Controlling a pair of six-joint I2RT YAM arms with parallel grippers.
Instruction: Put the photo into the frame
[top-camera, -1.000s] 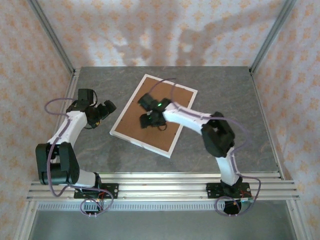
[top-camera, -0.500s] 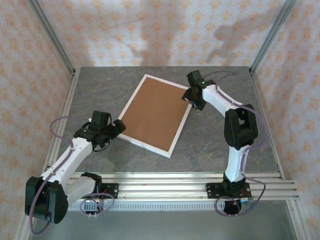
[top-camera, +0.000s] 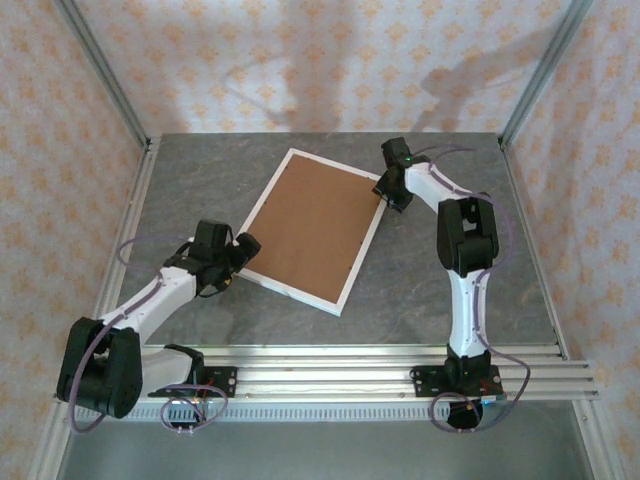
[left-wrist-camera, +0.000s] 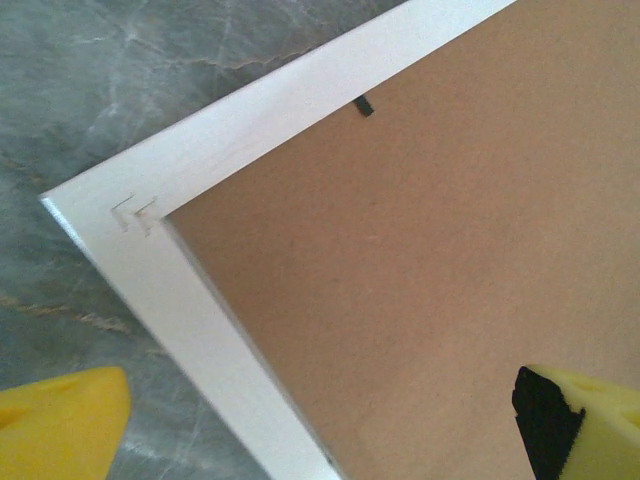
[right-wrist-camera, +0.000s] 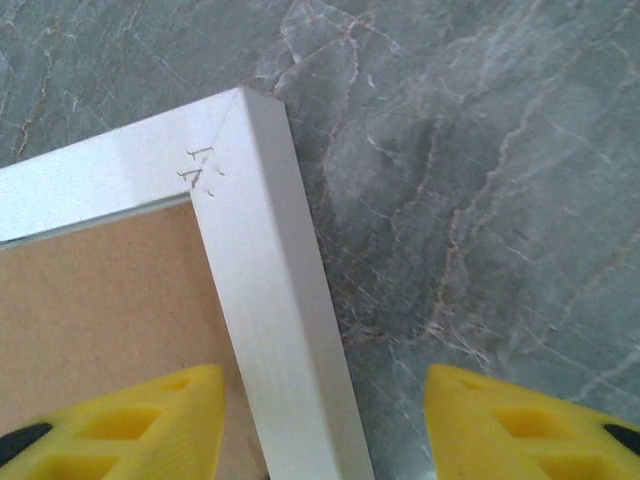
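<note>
The frame (top-camera: 256, 206) lies face down on the grey table, its thin white border around a brown backing board (top-camera: 312, 228). The photo is hidden. My left gripper (top-camera: 243, 250) hovers open at the frame's near left corner. In the left wrist view its yellow fingers (left-wrist-camera: 60, 425) stand far apart, one over the table and one over the backing board (left-wrist-camera: 420, 260), with the white border (left-wrist-camera: 200, 170) between. My right gripper (top-camera: 388, 193) is at the far right corner. Its open fingers (right-wrist-camera: 510, 425) straddle the border (right-wrist-camera: 270, 300) with a gap on each side.
The marbled grey table (top-camera: 450, 270) is walled in by patterned fabric and metal posts. A metal rail (top-camera: 330, 370) holding both arm bases runs along the near edge. A small black clip (left-wrist-camera: 364, 106) sits at the board's edge.
The right arm has swung from over the board's middle to the frame's far right corner. The left arm has come in from the left to the near left corner.
</note>
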